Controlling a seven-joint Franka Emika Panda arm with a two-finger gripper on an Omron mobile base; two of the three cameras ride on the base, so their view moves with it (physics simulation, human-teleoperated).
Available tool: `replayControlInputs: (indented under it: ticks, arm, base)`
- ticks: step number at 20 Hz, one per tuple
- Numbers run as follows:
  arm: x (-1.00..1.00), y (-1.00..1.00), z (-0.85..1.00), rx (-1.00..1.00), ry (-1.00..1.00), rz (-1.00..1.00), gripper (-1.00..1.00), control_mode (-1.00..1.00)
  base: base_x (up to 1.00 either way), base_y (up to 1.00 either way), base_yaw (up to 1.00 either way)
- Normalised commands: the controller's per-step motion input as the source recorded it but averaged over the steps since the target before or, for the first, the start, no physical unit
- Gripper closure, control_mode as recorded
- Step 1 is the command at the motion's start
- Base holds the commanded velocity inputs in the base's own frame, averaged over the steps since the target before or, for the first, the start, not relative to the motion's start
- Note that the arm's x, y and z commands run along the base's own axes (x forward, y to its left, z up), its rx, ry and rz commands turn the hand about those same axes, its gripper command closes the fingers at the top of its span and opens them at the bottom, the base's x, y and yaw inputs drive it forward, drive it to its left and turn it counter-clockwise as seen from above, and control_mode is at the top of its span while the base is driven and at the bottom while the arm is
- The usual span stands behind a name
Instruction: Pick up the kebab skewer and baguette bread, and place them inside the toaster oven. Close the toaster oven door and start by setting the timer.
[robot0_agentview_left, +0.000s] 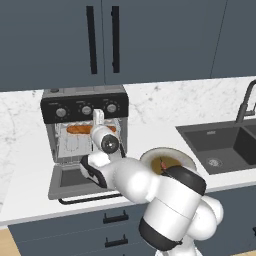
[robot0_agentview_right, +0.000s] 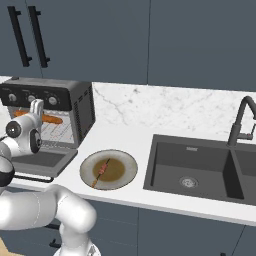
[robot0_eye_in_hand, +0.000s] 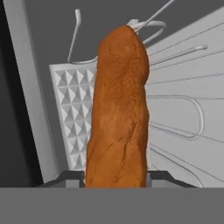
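Crusty orange-brown baguette bread (robot0_eye_in_hand: 118, 109), rounded and finger-shaped, clamped between the hand's (robot0_eye_in_hand: 116, 177) dark tips over thin wire rack (robot0_eye_in_hand: 183, 109).

Wall cabinets (robot0_agentview_left: 165, 35): dark slate-blue flat doors across the top of both base views, with long black vertical bar handles (robot0_agentview_left: 92, 40).
Backsplash (robot0_agentview_right: 165, 107): white marble with faint grey veining, running behind the counter.
Counter (robot0_agentview_left: 155, 145): white, smooth, with a pale front edge.
Sink (robot0_agentview_right: 200, 167): dark grey basin sunk into the counter, with a round drain (robot0_agentview_right: 188, 182); a divider suggests a second bowl at the right, though it is cut off by the frame.
Faucet (robot0_agentview_right: 241, 120): dark, arched, behind the sink.
Base cabinets (robot0_agentview_left: 60, 235): the same slate-blue, with short black drawer pulls (robot0_agentview_left: 116, 217).
Floor (robot0_agentview_left: 6, 245): a sliver of light wood at lower left.
Light: even, soft, no hard shadows.
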Motion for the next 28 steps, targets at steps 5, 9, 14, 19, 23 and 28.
replayControlInputs:
  ticks: [5,9,14,19,23,28]
  arm:
    - [0.00,0.00,0.00,0.00,0.00,0.00,-1.00,-1.00]
    - [0.00,0.00,0.00,0.00,0.01,0.00,-1.00,-1.00]
    - [0.00,0.00,0.00,0.00,0.07,0.00,-1.00,-1.00]
    - [0.00,0.00,0.00,0.00,0.08,0.00,-1.00,-1.00]
    - [0.00,-0.01,0.00,0.00,0.04,0.00,-1.00,-1.00]
    - [-0.38,-0.08,0.13,0.00,0.06,0.01,-1.00,-1.00]
  base:
    - [0.00,0.00,0.00]
    - [0.00,0.00,0.00]
    - [0.00,0.00,0.00]
    - [0.00,0.00,0.00]
    - [0.00,0.00,0.00]
    - [0.00,0.00,0.00]
